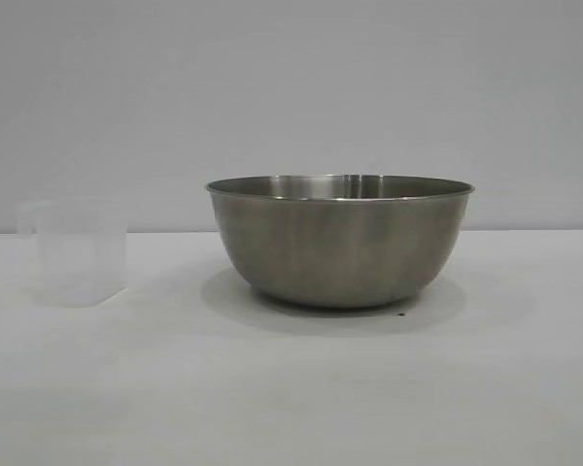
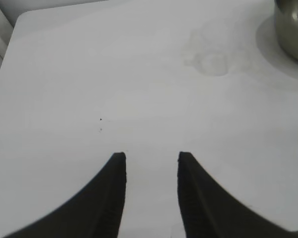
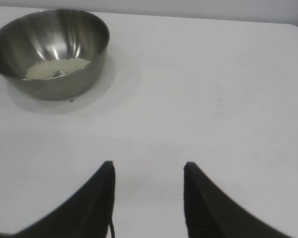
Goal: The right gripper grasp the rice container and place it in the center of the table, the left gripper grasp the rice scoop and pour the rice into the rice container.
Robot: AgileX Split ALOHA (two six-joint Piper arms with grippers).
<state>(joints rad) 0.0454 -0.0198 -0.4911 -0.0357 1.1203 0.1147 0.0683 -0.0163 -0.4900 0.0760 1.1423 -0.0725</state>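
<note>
- My left gripper (image 2: 151,157) hangs over bare table (image 2: 89,74), jaws parted a moderate way, nothing but white surface showing in the gap between the two black fingers (image 2: 116,171).
- Those fingers touch nothing; no cup, no bowl, no grain between them.
- My right gripper (image 3: 149,166) is in the same pose on its own side: jaws partly open, a touch wider than the left pair, nothing held.
- Its fingers (image 3: 105,178) frame only plain tabletop.
- From the left wrist I see the scoop (image 2: 213,54), a pale see-through cup, well ahead of my fingertips and apart from them.
- Just beyond the scoop, the steel bowl's edge (image 2: 293,29) pokes into that same view's corner.
- In the outside view the scoop (image 1: 78,254) stands upright on the table (image 1: 291,388), off to the left of the bowl (image 1: 340,243), with a clear gap between them.
- The bowl sits flat near the middle of the table, rim level, a little right of centre.
- From the right wrist I look into the bowl (image 3: 52,49), well ahead of my right fingers and off to one side.
- A low patch of cream rice (image 3: 57,68) lies in the bottom of the bowl.
- I cannot tell whether any rice is in the scoop.
- Neither arm appears in the outside view.
</note>
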